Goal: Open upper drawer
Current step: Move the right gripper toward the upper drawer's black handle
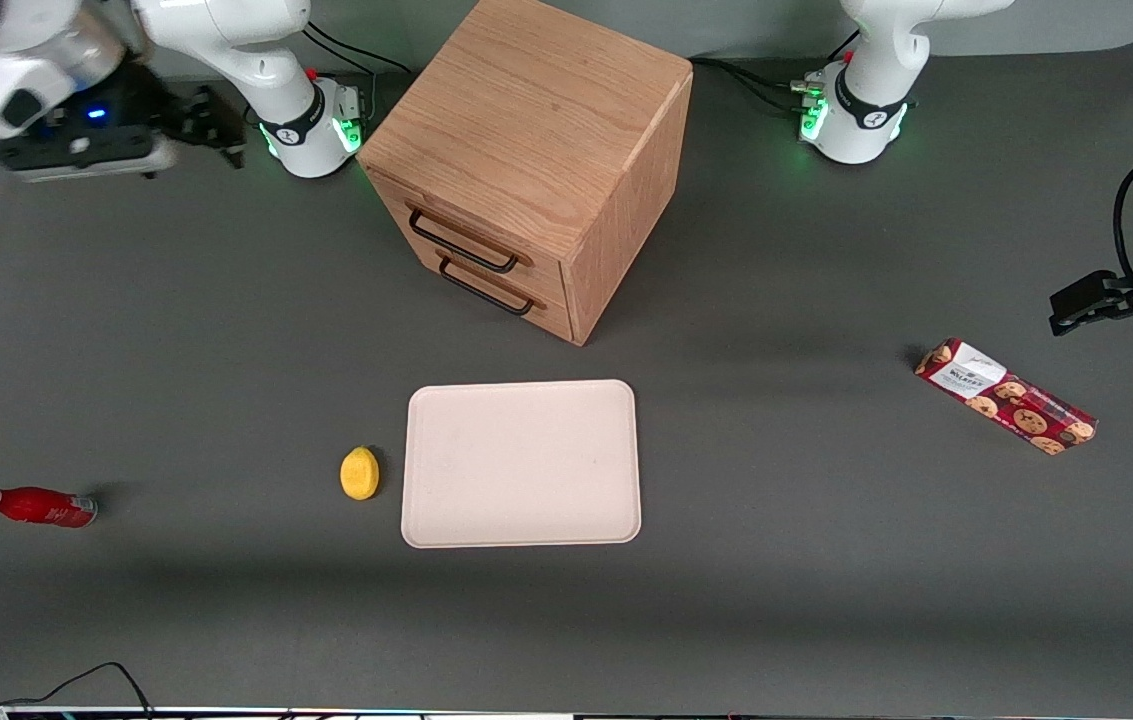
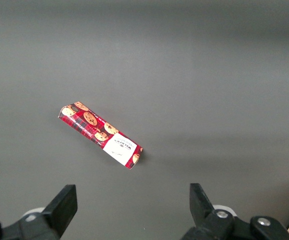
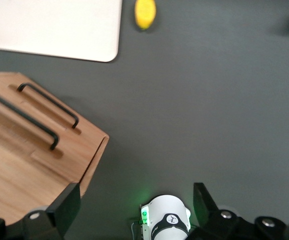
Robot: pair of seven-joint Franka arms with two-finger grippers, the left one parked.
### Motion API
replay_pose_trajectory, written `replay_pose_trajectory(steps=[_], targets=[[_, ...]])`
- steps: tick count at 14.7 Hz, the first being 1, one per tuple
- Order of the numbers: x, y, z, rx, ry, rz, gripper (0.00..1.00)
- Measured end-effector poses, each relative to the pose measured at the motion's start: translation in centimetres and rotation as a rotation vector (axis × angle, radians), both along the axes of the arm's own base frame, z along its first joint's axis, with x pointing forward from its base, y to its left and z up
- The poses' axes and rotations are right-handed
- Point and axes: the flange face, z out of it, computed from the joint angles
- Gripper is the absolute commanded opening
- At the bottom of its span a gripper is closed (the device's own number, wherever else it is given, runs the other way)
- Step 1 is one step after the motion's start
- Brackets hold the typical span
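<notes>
The oak cabinet (image 1: 536, 150) stands at the back middle of the table, both drawers shut. The upper drawer (image 1: 491, 228) has a long black bar handle (image 1: 462, 242); the matching lower drawer (image 1: 526, 285) sits under it. In the right wrist view the upper drawer's handle (image 3: 29, 121) shows beside the lower one (image 3: 49, 106). My right gripper (image 1: 211, 125) hangs high near its own arm's base (image 1: 311, 135), farther from the front camera than the drawer fronts and toward the working arm's end. It (image 3: 134, 200) is open and empty, with its fingers (image 3: 67, 205) wide apart.
A cream tray (image 1: 522, 463) lies in front of the cabinet, with a yellow lemon (image 1: 359, 473) beside it. A red bottle (image 1: 34, 506) lies toward the working arm's end. A red cookie box (image 1: 1006, 396) lies toward the parked arm's end.
</notes>
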Motion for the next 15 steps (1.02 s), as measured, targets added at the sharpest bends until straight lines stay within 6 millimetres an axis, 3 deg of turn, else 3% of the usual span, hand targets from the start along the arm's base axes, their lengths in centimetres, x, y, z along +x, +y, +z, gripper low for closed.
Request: replay_pose_trajectory(steps=[5, 9, 15], targets=[[-1.6, 6.1, -0.4, 0.034, 0.009, 0.111, 1.0], [-0.2, 8.9, -2.0, 0.053, 0.045, 0.186, 1.0], [2.4, 11.0, -4.4, 0.23, 0.142, 0.609, 1.0]])
